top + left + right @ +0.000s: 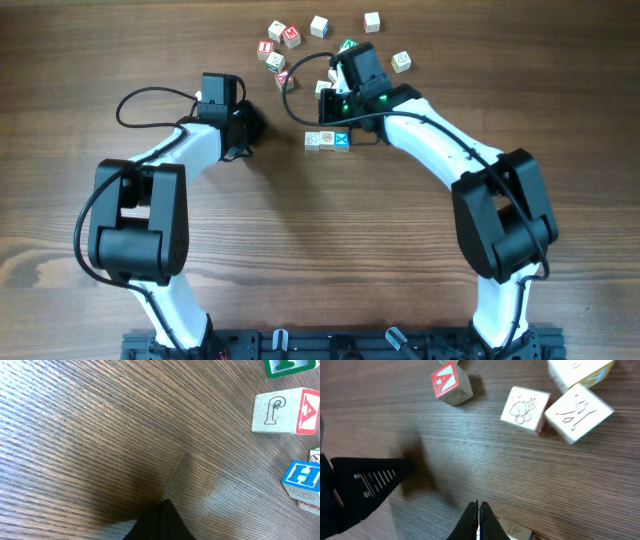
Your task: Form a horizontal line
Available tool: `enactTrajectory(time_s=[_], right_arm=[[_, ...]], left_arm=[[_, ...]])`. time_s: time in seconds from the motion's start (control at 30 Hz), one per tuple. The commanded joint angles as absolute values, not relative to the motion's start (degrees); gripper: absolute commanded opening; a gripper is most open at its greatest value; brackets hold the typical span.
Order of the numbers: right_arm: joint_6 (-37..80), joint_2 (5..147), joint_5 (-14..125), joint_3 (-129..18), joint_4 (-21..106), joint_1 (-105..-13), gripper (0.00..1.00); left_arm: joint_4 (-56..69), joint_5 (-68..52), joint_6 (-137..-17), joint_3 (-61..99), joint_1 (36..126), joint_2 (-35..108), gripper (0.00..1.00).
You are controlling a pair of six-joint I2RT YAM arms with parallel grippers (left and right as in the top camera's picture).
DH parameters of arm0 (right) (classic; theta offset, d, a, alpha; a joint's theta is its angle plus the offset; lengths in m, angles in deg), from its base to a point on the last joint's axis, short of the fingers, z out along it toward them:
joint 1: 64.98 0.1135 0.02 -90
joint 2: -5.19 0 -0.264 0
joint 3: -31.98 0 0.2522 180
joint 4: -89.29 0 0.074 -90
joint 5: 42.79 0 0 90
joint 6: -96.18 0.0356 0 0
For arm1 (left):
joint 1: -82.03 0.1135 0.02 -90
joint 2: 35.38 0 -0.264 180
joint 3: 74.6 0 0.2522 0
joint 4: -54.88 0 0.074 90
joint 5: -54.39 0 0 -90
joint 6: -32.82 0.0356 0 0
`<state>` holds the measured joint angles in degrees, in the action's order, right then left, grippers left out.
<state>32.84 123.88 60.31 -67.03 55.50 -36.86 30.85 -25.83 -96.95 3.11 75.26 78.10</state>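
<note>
The horizontal line lies mid-table: two pale cubes and a cyan-faced cube at its right end, all touching. My right gripper hangs just behind the row, shut and holding nothing. In the right wrist view its fingertips are pressed together, and a pale cube of the row lies just beside them. My left gripper rests to the row's left, apart from it and shut on nothing. In the left wrist view its closed tip is over bare wood, and a blue H cube sits at the right edge.
Several loose letter cubes with red or green faces lie scattered at the back. One beige cube with a red A face sits near the left gripper's view. The right wrist sees a red A cube and two pale cubes.
</note>
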Motion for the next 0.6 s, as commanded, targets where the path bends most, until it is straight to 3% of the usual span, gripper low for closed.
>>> enactTrajectory(time_s=[0.0,0.57], right_arm=[[31.85,127.12,58.12,-68.15,56.03,-36.49,0.05],[31.85,129.37,58.23,-68.15,54.65,-36.43,0.04]], left_arm=[[28.41,-29.02,-97.1,0.88,76.03,80.83,0.04],[27.38,-29.04,-97.1,0.88,76.03,80.83,0.04]])
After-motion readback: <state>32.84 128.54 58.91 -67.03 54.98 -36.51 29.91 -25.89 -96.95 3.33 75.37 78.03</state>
